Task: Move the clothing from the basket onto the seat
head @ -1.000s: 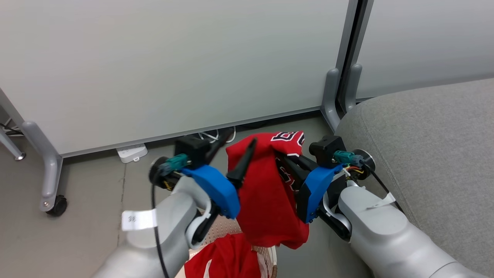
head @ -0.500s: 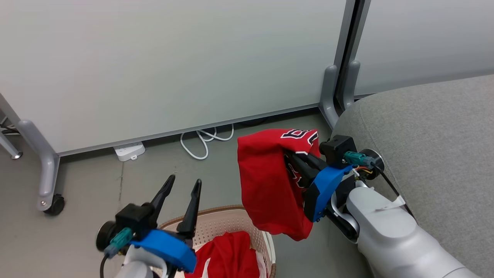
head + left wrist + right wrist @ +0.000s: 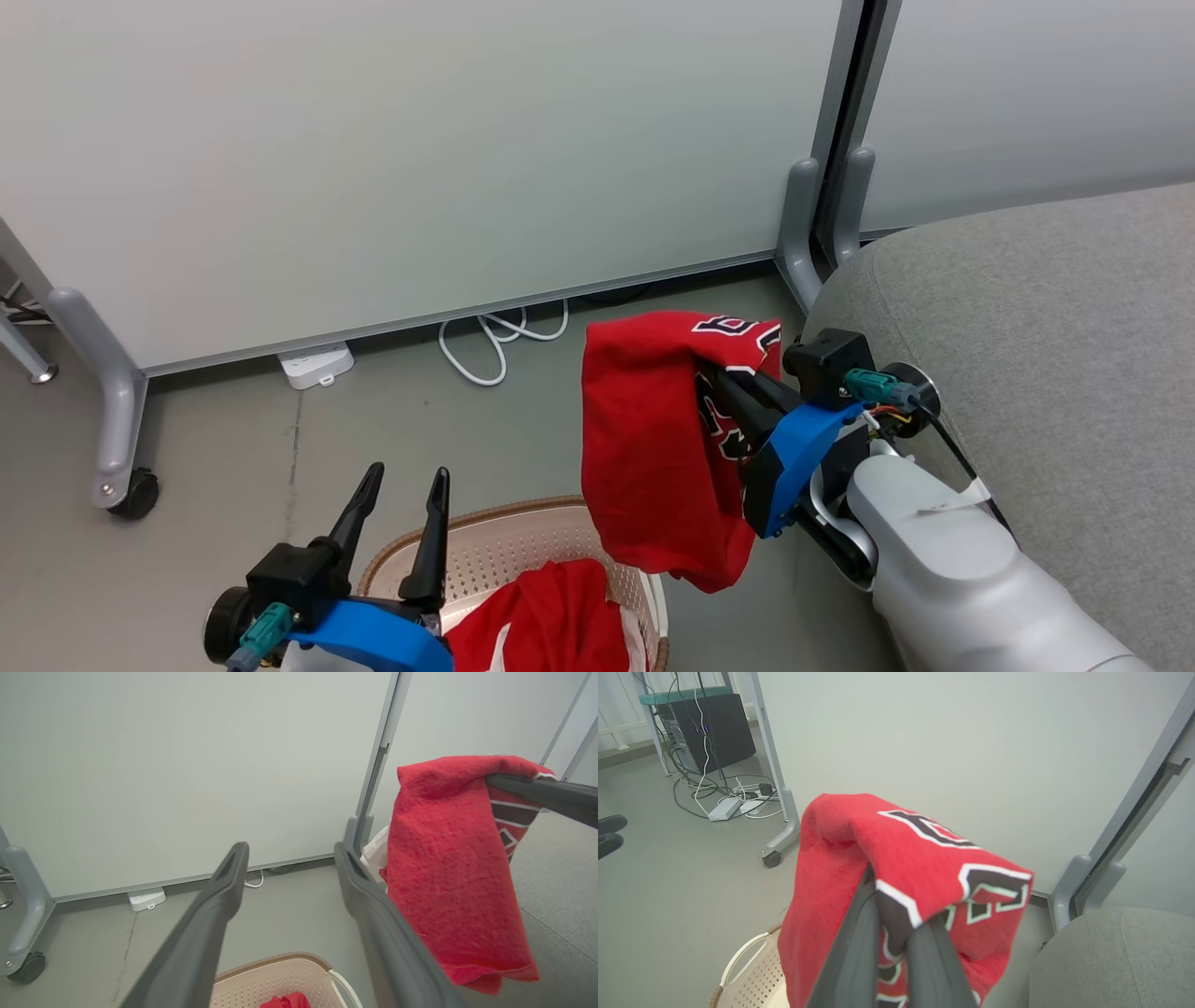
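A red jersey (image 3: 653, 448) with black-and-white lettering hangs in the air, draped over my right gripper (image 3: 714, 387), which is shut on it just left of the grey seat (image 3: 1027, 373). The right wrist view shows the jersey (image 3: 915, 858) folded over that gripper (image 3: 896, 905). Red shorts (image 3: 551, 616) with a white stripe lie in the cream basket (image 3: 523, 546) on the floor below. My left gripper (image 3: 406, 476) stands open and empty above the basket's left rim. In the left wrist view that gripper (image 3: 290, 851) frames the floor, with the jersey (image 3: 448, 868) to its right.
A pale partition wall runs across the back on grey castor legs (image 3: 121, 420), with a second panel's legs (image 3: 803, 233) by the seat's corner. A white power strip (image 3: 317, 366) and a looped white cable (image 3: 495, 345) lie on the grey floor at its foot.
My left gripper has come away from the jersey and dropped down and left to the basket, open. The right gripper keeps hold of the jersey, shifted slightly right.
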Available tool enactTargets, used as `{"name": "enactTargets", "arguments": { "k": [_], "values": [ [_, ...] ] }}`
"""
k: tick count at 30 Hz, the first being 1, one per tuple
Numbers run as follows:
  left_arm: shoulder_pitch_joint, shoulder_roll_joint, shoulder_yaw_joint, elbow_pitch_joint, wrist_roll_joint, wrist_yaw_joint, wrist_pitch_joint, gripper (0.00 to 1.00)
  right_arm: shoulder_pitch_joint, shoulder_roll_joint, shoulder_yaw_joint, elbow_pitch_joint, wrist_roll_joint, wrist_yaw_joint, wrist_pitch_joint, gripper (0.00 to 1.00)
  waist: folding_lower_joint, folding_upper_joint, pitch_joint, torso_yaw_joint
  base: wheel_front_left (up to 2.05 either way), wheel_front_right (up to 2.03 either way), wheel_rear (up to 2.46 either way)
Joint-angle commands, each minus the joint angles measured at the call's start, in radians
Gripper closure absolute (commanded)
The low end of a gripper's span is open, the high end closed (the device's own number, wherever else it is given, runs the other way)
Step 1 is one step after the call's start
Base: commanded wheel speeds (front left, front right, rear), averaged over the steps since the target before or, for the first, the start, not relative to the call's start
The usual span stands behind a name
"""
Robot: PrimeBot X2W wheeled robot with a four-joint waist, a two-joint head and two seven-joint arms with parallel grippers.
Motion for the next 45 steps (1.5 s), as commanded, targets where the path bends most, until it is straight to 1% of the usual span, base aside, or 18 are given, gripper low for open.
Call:
{"name": "enactTargets", "arguments": {
  "k": [1, 6, 11, 17, 26, 33, 40, 45],
  "values": [
    [0.008, -0.012, 0.013, 0.004, 0.014, -0.008, -0.003, 0.0, 0.015, -0.003, -0.005, -0.003, -0.007, 0.0, -0.005, 1.0, 0.0001, 0.0, 0.0, -0.003, 0.0, 0.0, 0.0],
    [0.013, -0.023, 0.024, 0.007, 0.031, -0.014, -0.003, 0.0, 0.016, 0.0, -0.006, -0.001, -0.005, 0.0, -0.005, 1.0, 0.0001, 0.0, 0.0, -0.016, 0.0, 0.0, 0.0],
    [0.013, -0.027, 0.034, -0.001, 0.04, -0.017, -0.003, 0.0, 0.005, 0.006, -0.01, -0.004, -0.006, 0.0, -0.005, 1.0, 0.0001, 0.0, 0.007, -0.067, 0.0, 0.0, 0.0],
    [0.002, -0.02, 0.032, -0.013, 0.037, -0.017, -0.003, 0.0, -0.004, 0.007, -0.014, -0.002, -0.013, 0.0, -0.005, 1.0, 0.0001, 0.0, 0.024, -0.175, 0.0, 0.0, 0.0],
    [-0.02, -0.023, 0.036, -0.022, 0.034, -0.017, -0.003, 0.0, 0.002, 0.001, -0.036, -0.008, -0.021, 0.0, -0.005, 1.0, 0.0001, 0.0, 0.057, -0.357, 0.0, 0.0, 0.0],
    [-0.034, -0.015, 0.025, -0.019, 0.036, -0.018, -0.003, 0.0, 0.007, 0.005, -0.052, -0.018, -0.026, 0.0, -0.005, 1.0, 0.0001, 0.0, 0.085, -0.464, 0.0, 0.0, 0.0],
    [-0.078, 0.003, -0.021, -0.005, 0.03, -0.015, -0.003, 0.0, 0.025, -0.001, -0.108, -0.038, -0.043, 0.0, -0.005, 1.0, 0.0001, 0.0, 0.126, -0.481, 0.0, 0.0, 0.0],
    [-0.088, 0.01, -0.029, 0.004, 0.022, -0.015, -0.003, 0.0, 0.039, 0.006, -0.135, -0.047, -0.062, 0.0, -0.005, 1.0, 0.0001, 0.0, 0.133, -0.482, 0.0, 0.0, 0.0]
  ]
}}
